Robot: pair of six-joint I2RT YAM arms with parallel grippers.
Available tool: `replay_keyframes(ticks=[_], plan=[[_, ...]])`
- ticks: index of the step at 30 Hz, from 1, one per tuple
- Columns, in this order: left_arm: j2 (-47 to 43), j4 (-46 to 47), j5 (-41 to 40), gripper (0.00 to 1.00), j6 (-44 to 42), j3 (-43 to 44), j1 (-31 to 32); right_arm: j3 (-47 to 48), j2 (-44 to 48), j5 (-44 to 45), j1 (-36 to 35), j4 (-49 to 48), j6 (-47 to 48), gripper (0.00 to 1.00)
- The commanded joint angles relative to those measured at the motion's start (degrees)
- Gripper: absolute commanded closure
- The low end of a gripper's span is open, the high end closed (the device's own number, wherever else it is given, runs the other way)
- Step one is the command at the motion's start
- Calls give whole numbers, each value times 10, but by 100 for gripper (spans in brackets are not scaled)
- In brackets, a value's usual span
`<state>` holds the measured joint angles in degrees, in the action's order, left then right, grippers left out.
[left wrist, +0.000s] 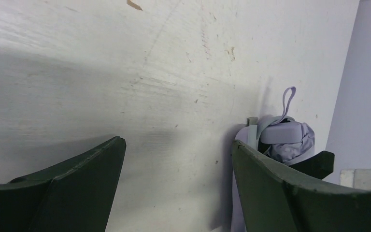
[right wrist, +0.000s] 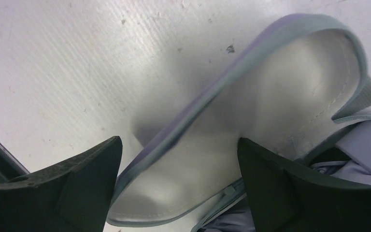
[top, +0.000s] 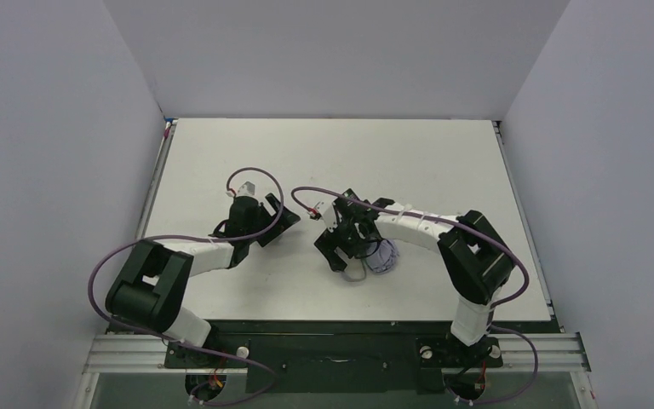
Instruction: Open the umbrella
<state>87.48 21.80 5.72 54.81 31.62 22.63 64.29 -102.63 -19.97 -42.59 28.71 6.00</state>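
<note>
- The umbrella lies folded, a bundle of pale lavender-grey fabric nested in the open clamshell case. It sits on the table in front of your right arm, with its wrist loop sticking up above the bundle.
- The case's lid is swung open with its pale lining facing up. It sits directly below your right gripper, whose fingers stand wide apart and clamp nothing.
- Your left gripper hovers low over bare table to the left of the case and apart from it. Its fingers are spread too, and it is empty.
- Step in hand, as I judge it: the case is open but the umbrella is not yet out of it, so the opening proper has not begun.
- Next move, as I judge it: bring one gripper onto the bundle and lift it clear of the case. After that you will likely need both arms, one steadying the handle and the other driving the canopy out along the shaft. Loose fabric may slip, so aim for something firm.
- Hard to make out:
  - You see no shaft. The pale block lying across the bundle in the left wrist view may be the handle, but I cannot say.
  - From overhead, your right arm covers most of the case, leaving only a small lavender patch.
  - In the right wrist view the lid's edge is blurred, and the fingers cut off the case's lower part.
</note>
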Motion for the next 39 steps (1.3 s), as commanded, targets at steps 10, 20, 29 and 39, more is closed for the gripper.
replay_keyframes(ticks=[10,20,29,39], plan=[[-41,-3,-4,22,-61,12,-20,122,68,-94,57,64,12,17],[-46,-2,-2,22,-67,25,-20,129,148,-49,158,86,-54,28],[-65,8,6,6,-126,44,-19,20,152,65,158,129,-34,21],[-163,-55,-15,3,-270,35,-35,-2,76,70,121,62,-73,22]])
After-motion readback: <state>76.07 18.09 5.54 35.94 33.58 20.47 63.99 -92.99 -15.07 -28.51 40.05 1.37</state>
